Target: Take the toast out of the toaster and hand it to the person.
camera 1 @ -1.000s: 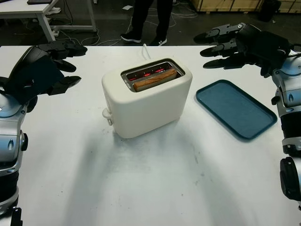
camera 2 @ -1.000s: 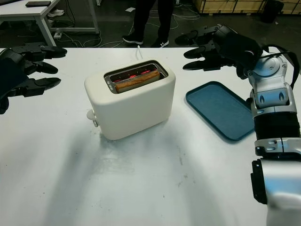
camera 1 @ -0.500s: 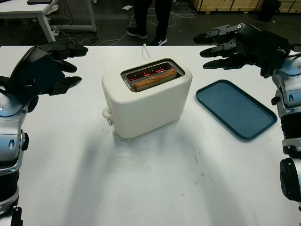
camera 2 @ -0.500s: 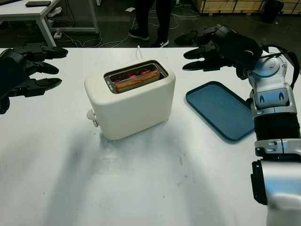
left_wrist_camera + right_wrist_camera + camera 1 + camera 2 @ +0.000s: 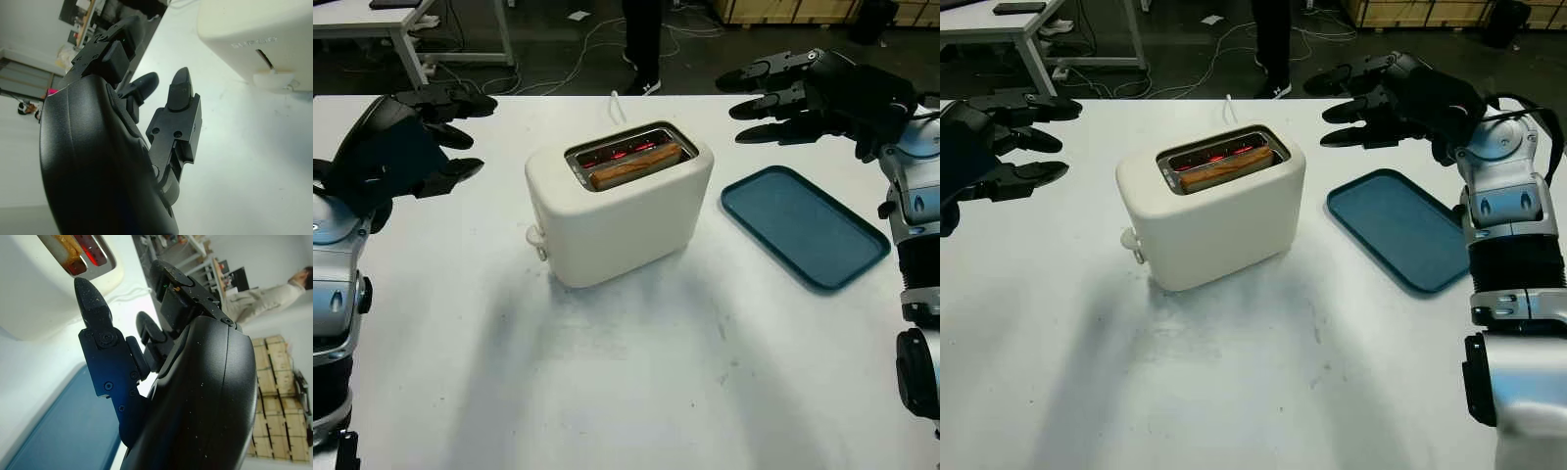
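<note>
toast sat in the slot of the toaster, mid-table | my left hand hovered open, well left of it | my right hand hovered open above the blue tray, holding nothing

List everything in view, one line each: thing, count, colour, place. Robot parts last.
toaster: one, cream, middle of the table, slots glowing red
toast: one slice, brown, in the toaster's nearer slot
tray: one, dark blue, right of the toaster
table: one, white, under everything
person: one, dark trousers, standing beyond the table's far edge
left hand: one, black, open, above the table left of the toaster
right hand: one, black, open, above the table beyond the tray
</note>
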